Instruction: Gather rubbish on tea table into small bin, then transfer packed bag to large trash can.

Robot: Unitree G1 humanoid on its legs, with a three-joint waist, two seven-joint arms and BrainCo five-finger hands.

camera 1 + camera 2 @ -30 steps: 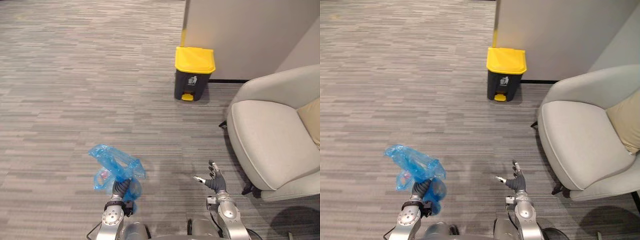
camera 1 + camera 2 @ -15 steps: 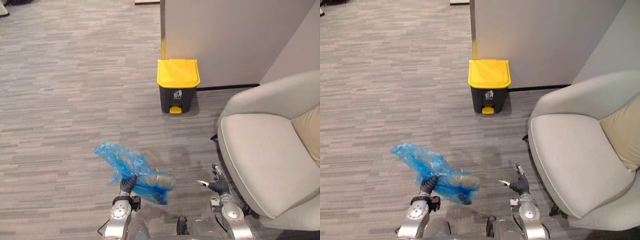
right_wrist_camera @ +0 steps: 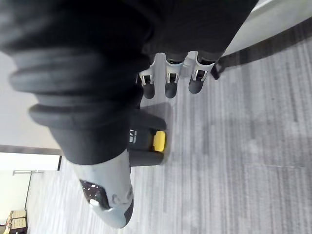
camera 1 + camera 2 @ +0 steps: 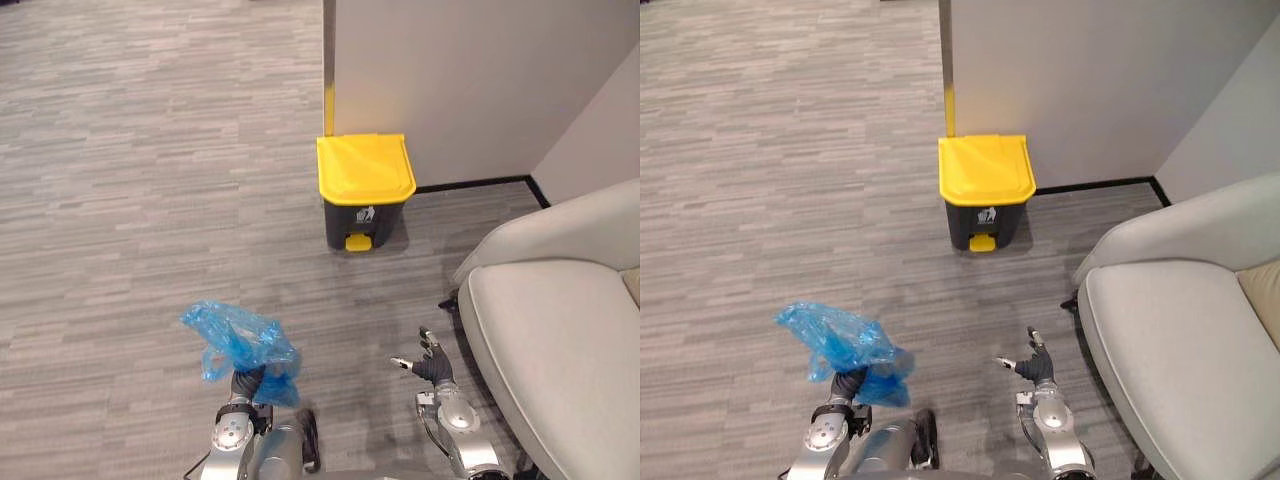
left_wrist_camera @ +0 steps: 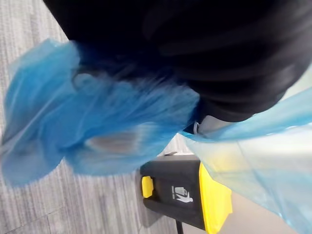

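Observation:
My left hand (image 4: 245,384) is shut on a crumpled blue plastic rubbish bag (image 4: 238,340), held above the carpet at the lower left. The bag (image 5: 97,126) bunches in front of that hand in the left wrist view. A dark trash can with a closed yellow lid (image 4: 364,168) and a yellow pedal stands against the wall corner ahead, also seen as the trash can (image 5: 195,195) past the bag. My right hand (image 4: 432,365) hangs at the lower right with relaxed fingers (image 3: 168,80), holding nothing.
A light grey armchair (image 4: 560,330) stands close on the right, next to my right hand. A grey partition wall (image 4: 470,80) rises behind the can. Striped grey carpet (image 4: 150,180) stretches open to the left and ahead.
The view has shifted: the trash can now sits closer and more central, and the armchair has slid to the right. The bag has swung back from a sideways stretch into a bunch above my left hand.

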